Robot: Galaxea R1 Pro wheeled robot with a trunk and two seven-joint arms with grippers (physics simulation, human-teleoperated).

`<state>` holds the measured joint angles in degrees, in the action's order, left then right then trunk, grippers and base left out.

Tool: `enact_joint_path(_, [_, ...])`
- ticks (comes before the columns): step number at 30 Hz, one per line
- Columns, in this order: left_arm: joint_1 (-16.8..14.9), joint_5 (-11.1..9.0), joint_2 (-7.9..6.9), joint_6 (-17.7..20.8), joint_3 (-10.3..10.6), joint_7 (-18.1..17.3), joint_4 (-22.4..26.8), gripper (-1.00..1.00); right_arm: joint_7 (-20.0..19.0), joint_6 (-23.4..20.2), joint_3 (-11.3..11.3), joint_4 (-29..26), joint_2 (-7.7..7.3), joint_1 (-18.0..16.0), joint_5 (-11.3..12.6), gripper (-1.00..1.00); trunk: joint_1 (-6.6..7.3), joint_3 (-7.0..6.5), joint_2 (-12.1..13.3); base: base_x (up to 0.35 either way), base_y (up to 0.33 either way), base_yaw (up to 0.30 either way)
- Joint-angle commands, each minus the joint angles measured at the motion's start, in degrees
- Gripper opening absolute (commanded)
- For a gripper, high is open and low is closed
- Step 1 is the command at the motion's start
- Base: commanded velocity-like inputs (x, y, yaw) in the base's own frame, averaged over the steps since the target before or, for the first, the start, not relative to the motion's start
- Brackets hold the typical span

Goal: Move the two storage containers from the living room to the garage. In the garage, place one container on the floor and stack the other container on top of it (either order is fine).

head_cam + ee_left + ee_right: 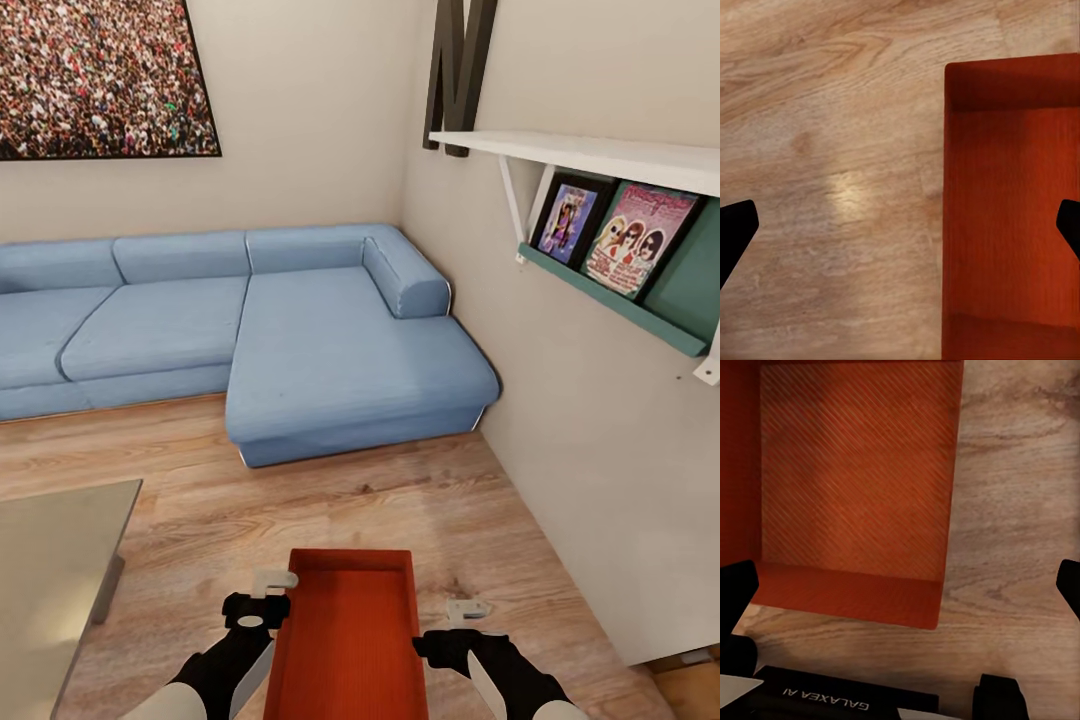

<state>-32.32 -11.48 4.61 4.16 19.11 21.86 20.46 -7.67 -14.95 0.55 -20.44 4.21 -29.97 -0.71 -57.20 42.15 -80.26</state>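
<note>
**Orange bin between both grippers on the living-room floor**

The storage container (350,635) lies on the wood-plank floor (300,490), its near end cut off by the frame. The left gripper (272,590) and right gripper (467,618) flank its long walls, both spread wide, grasping nothing. The right wrist view shows its ribbed bottom. Beyond stands the blue sofa (300,340).

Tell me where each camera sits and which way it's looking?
Head view: from the robot's head, looking forward and down at the blue sofa, wood floor and orange bin; both arms show beside the bin.
Left wrist view: on the left arm, looking down at floor and bin; dark fingers at the edges.
Right wrist view: on the right arm, looking down likewise; fingers show.
All share the bin.
</note>
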Motion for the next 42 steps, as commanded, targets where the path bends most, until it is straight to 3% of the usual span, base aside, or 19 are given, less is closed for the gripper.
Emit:
enact_joint_path(1, [-0.01,-0.47,-0.06,0.32,0.49,0.10,0.11,1.00,-0.15,-0.34,0.06,-0.12,0.00,0.00,-0.08,1.00,-0.22,0.23,-0.44,0.000,0.000,0.000])
enact_joint_path(16, [-0.02,-0.47,-0.14,0.17,0.17,-1.35,0.19,1.00,-0.54,-0.29,0.10,-0.12,-0.26,0.00,0.29,1.00,-3.52,2.92,-6.46,0.000,0.000,0.000])
enact_joint_path(24, [-0.02,-0.42,-0.13,0.14,0.22,-1.30,0.20,1.00,-0.65,3.44,0.54,1.46,-0.46,0.00,0.62,1.00,-5.28,4.36,-9.66,0.000,0.000,0.000])
enact_joint_path(42, [-0.02,-0.39,0.02,0.14,0.23,-1.29,0.20,1.00,-0.63,3.87,0.68,2.07,-0.61,0.00,0.78,1.00,-9.23,7.59,-16.88,0.000,0.000,0.000])
